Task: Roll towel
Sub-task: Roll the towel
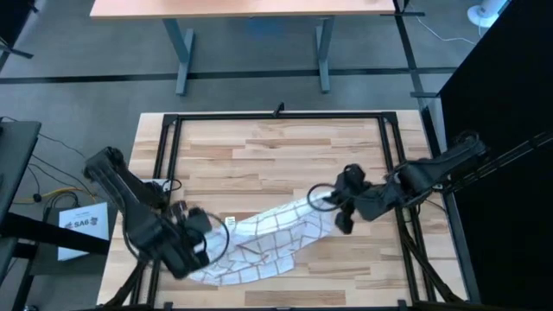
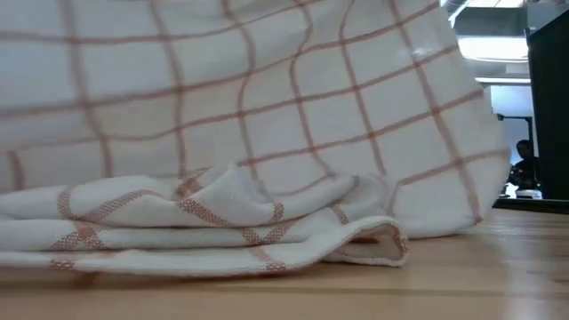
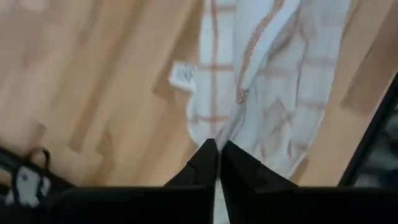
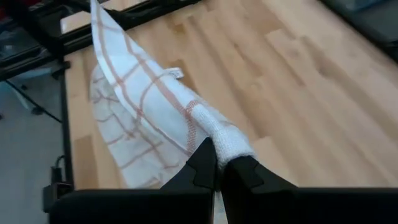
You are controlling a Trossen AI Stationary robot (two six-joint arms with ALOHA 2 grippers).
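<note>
The towel (image 1: 268, 238), white with a grid of brownish lines, stretches across the near middle of the table between my two grippers. Its lower part lies in folds on the table (image 2: 222, 231), and it fills the low view. A small white label (image 3: 182, 74) sticks out from one edge. My left gripper (image 1: 210, 235) is shut on the towel's left end. My right gripper (image 1: 331, 206) is shut on its right end. My left gripper pinches an edge of the towel (image 3: 229, 132) between its two shut fingers, at the towel's left end. The cloth runs away from the fingertips, partly lifted. Its lower part lies on the table. My right gripper pinches a bunched, hemmed edge of the towel (image 4: 231, 142) between its two shut fingers, at the towel's right end. Several layers are gathered there. The held edge is raised off the table and runs as a ridge toward the other arm (image 4: 124, 56). The cloth below it hangs down to the wood.
A black frame (image 1: 276, 117) runs around the wooden table top (image 1: 285, 147). Bare wood lies toward the far edge. A person (image 2: 524, 169) shows far off in the room in the low view. Cables and a white sheet (image 1: 82, 225) lie left of the table.
</note>
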